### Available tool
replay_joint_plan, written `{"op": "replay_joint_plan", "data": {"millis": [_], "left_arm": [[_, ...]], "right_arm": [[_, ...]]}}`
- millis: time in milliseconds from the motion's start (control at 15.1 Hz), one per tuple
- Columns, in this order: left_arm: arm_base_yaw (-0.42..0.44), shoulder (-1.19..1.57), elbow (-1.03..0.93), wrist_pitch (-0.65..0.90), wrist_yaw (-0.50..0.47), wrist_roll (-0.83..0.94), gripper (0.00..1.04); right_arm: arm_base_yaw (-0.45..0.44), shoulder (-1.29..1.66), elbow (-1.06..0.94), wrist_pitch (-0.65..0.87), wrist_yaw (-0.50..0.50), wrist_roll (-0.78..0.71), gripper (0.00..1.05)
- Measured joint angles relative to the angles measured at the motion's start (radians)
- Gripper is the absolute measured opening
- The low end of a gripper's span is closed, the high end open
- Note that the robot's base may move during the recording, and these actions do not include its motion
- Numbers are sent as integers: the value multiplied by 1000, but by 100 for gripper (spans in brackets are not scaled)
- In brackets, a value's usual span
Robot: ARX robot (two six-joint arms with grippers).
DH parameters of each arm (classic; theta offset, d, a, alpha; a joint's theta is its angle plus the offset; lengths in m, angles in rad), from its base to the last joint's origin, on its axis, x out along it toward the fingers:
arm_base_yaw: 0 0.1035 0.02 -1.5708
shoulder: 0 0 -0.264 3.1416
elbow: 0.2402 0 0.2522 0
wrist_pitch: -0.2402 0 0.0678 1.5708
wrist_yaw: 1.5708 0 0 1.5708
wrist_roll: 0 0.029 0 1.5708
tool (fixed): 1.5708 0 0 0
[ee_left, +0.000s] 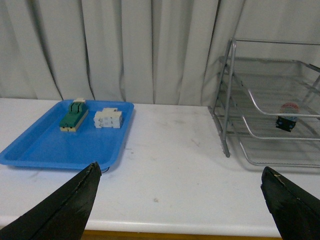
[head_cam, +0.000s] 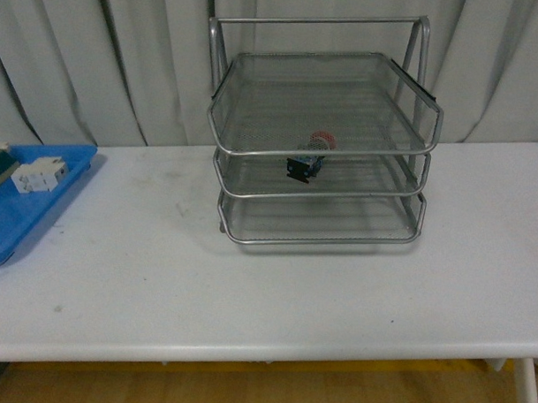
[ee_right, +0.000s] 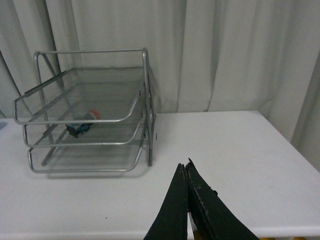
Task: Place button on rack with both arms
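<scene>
button (head_cam: 310, 156): seen lying on its side in the middle tier of the rack (head_cam: 324, 146), red cap toward the back
left claw (ee_left: 180, 205): spread wide, nothing held
right claw (ee_right: 187, 195): pressed closed, nothing held
bench (head_cam: 148, 276): white; blue tray (head_cam: 22, 214) set at left, well apart from rack
tray contents: white block (head_cam: 40, 174), green-and-cream switch (ee_left: 73, 115)
backdrop: curtain (head_cam: 114, 65) hung behind rack

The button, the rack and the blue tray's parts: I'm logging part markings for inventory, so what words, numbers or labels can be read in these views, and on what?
No text can be read in any view.
The button in the rack: a pale blue patch on its body, too blurred to read.
White block and green-and-cream switch on the blue tray: too small to show markings.
</scene>
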Motion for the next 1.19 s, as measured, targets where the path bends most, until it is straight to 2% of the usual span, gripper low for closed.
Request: {"op": "replay_joint_plan", "data": {"millis": [265,331,463,595,662,728,794,1191], "left_arm": [[0,0,0,0,2,0,98],[0,0,0,0,2,0,98],[0,0,0,0,2,0,98],[0,0,0,0,2,0,98],[0,0,0,0,2,0,98],[0,0,0,0,2,0,98],[0,0,0,0,2,0,98],[0,0,0,0,2,0,98]], "right_arm": [[0,-6,0,-2,0,0,2],[0,-6,0,-2,0,-1,5],[0,-6,0,-2,0,-1,44],[0,-6,0,-2,0,-1,73],[0,-6,0,-2,0,-1,91],[0,-6,0,-2,0,0,100],[0,-6,0,-2,0,-1,97],[0,-6,0,-2,0,-1,98]]}}
